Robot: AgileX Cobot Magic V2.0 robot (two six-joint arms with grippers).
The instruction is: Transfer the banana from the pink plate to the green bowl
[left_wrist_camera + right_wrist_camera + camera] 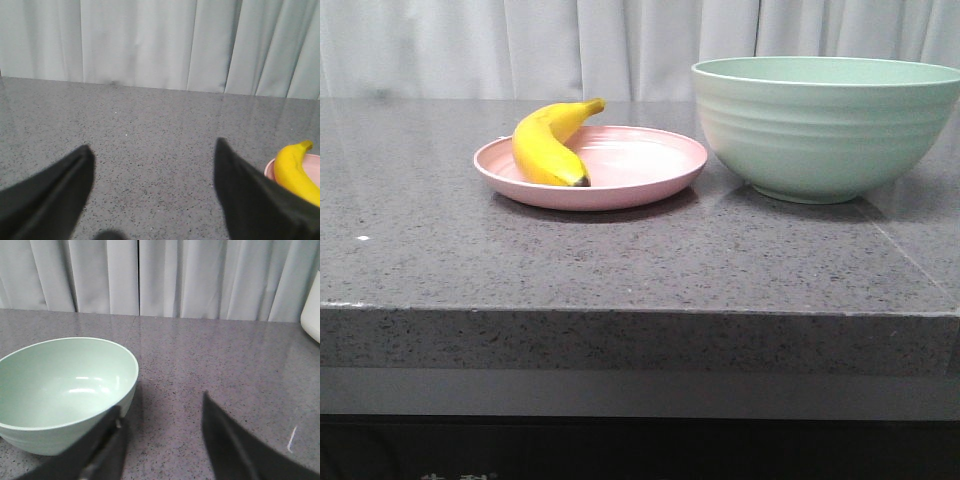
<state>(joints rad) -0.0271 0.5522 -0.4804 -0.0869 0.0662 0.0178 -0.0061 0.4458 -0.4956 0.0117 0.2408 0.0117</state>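
The yellow banana [548,145] lies on the left half of the pink plate [650,165], its dark tip toward the front. The green bowl [825,125] stands right of the plate and is empty inside in the right wrist view [60,385]. Neither gripper shows in the front view. My left gripper [152,150] is open and empty over bare counter, left of the banana [295,172] and the plate's edge [270,170]. My right gripper [161,402] is open and empty, just right of the bowl.
The grey speckled counter [620,260] has its front edge close to the camera. A white curtain [570,45] hangs behind. A white object [311,315] sits at the far right edge in the right wrist view.
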